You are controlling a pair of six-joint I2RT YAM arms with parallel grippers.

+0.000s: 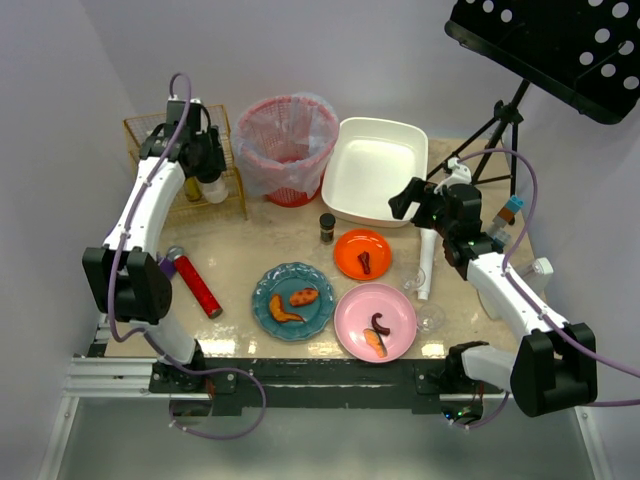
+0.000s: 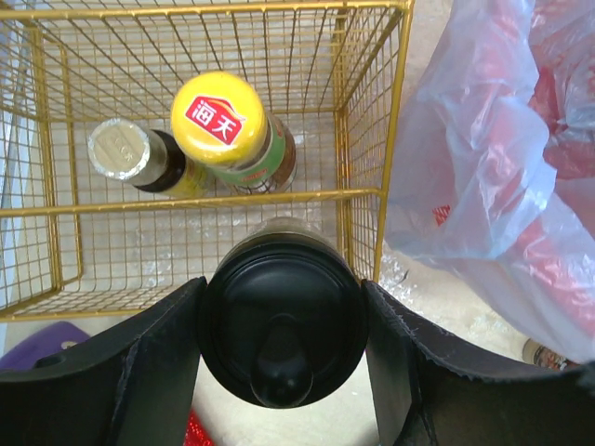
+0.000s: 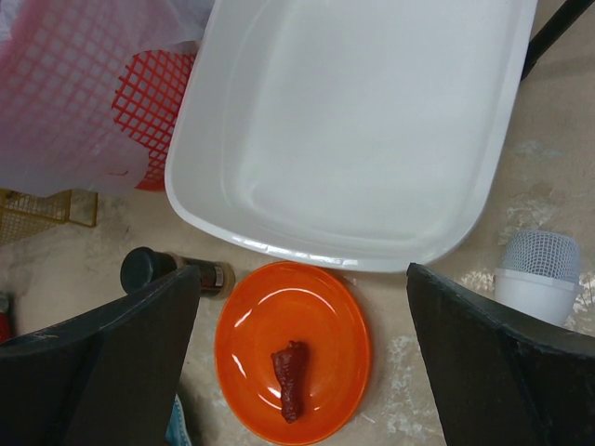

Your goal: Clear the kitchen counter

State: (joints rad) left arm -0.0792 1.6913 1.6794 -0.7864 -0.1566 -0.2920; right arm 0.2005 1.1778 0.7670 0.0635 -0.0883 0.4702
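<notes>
Left fingers (image 2: 158, 362) are clamping black-capped bottle (image 2: 282, 330) at edge of gold wire basket (image 2: 390, 139); right fingers (image 3: 93, 372) are hanging spread over orange plate (image 3: 251, 344).

Downward-pointing left fingers (image 2: 139, 372) clamping a black-capped bottle (image 2: 282, 339), right fingers (image 3: 93, 372) spread wide apart

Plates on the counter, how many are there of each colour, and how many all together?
Blue plate: 1
Orange plate: 1
Pink plate: 1
Total: 3 plates
</notes>
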